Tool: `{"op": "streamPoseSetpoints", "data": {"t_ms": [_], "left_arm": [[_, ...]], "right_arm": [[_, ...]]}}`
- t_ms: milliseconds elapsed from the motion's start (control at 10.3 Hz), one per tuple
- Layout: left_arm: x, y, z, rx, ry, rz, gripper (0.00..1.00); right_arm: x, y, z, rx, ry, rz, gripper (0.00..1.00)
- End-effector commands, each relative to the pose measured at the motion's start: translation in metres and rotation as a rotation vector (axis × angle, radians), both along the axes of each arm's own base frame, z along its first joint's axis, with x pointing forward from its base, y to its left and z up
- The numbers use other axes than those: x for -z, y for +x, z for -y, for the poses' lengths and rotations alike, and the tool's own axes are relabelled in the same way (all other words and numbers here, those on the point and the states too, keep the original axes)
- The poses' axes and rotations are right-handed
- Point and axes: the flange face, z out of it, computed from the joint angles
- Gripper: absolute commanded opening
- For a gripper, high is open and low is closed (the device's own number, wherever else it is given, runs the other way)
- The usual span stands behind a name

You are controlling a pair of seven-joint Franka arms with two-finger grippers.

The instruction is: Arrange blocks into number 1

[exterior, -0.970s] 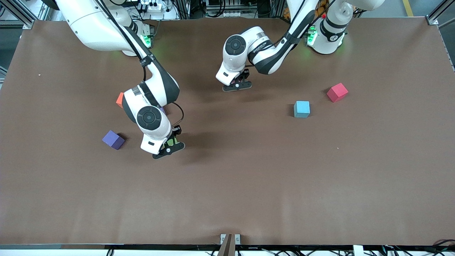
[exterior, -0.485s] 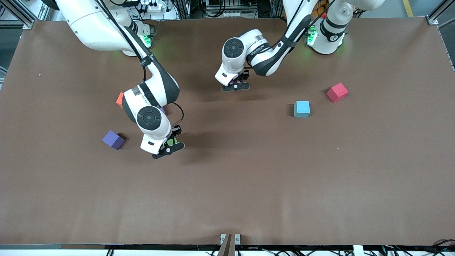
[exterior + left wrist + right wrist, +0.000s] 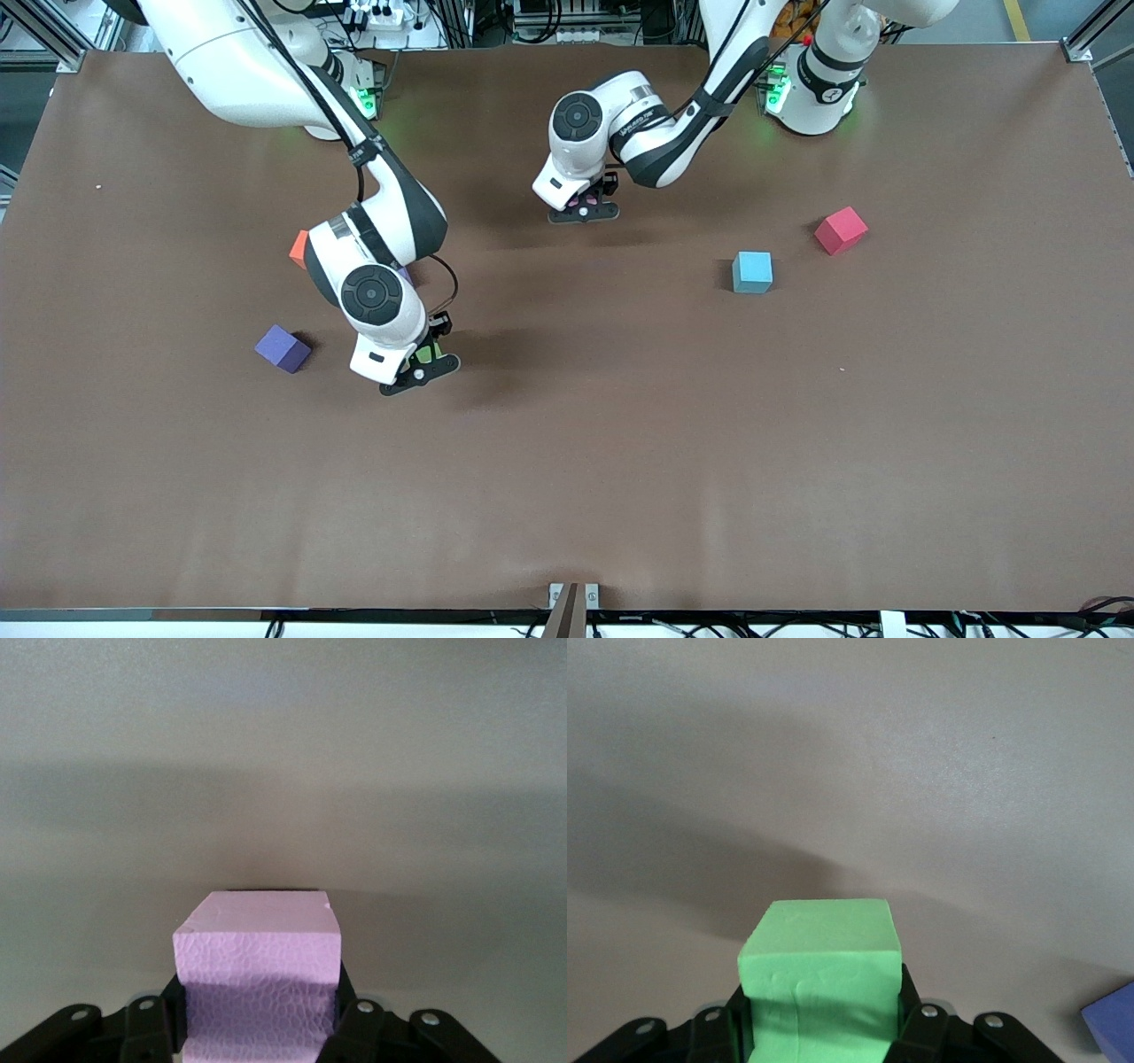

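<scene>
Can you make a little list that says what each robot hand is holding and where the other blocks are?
left gripper: shut on the pink block, above the table
right gripper: shut on the green block, above the table
purple block: on the table, beside the right gripper
orange block: partly hidden by the right arm
light blue block: on the table, toward the left arm's end
red block: beside the light blue block, farther from the front camera

The whole brown matte tabletop (image 3: 620,461) is covered from high across by the front view. Each wrist view is set close above its jaws; the purple foam cube (image 3: 1112,1028) is shared with the front view.
</scene>
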Motion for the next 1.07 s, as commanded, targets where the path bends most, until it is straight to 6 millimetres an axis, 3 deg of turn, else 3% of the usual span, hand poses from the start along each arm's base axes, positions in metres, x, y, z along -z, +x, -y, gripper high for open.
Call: {"op": "streamPoseSetpoints", "data": {"t_ms": [0,485,582,776,970], "left_arm": [[0.002,-0.002,0.005,-0.028,-0.005,-0.005,0.44],[0.012,-0.004,0.004,-0.048,-0.005,-0.021,0.44],[0.014,-0.005,0.004,-0.051,-0.003,-0.026,0.48],[0.015,-0.006,0.002,-0.081,0.003,-0.034,0.95],[0.014,-0.005,0.003,-0.098,0.006,-0.034,1.0]], "right_arm": [[-0.006,-0.001,0.001,0.041,0.008,-0.003,0.0],[-0.006,0.001,0.002,0.046,0.008,-0.002,0.0],[-0.007,0.001,0.002,0.046,0.009,0.0,0.0],[-0.007,0.001,0.001,0.049,0.008,0.0,0.0],[-0.01,0.002,-0.003,0.084,0.009,0.011,0.0]]}}
